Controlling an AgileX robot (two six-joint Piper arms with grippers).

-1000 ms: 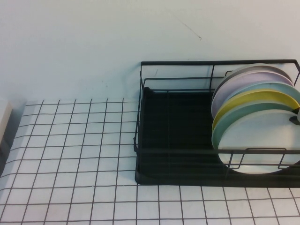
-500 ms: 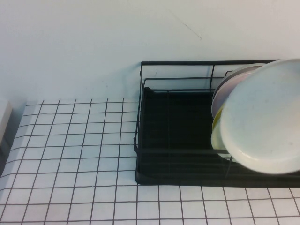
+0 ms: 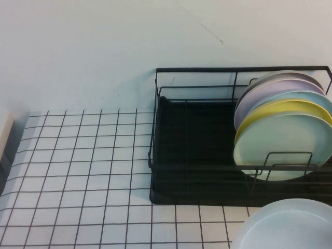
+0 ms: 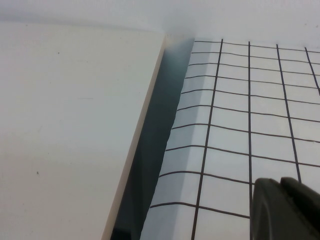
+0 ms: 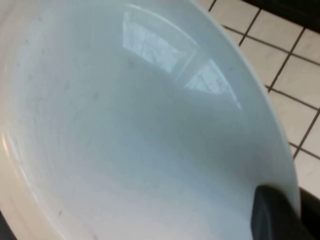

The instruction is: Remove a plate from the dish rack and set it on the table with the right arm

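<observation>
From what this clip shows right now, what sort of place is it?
Probably a staged kitchen-counter mock-up: a black wire dish rack with coloured plates, a grid-lined table, a bare wall. The right gripper grips the white plate; the left gripper is parked.

The table [image 3: 78, 171] is a white surface ruled with thin black grid lines. The dish rack [image 3: 197, 194] stands directly on it toward the right. Nearer the camera than the dish rack, the plate [image 3: 285, 225] shows over the grid; whether it touches the table cannot be told.
</observation>
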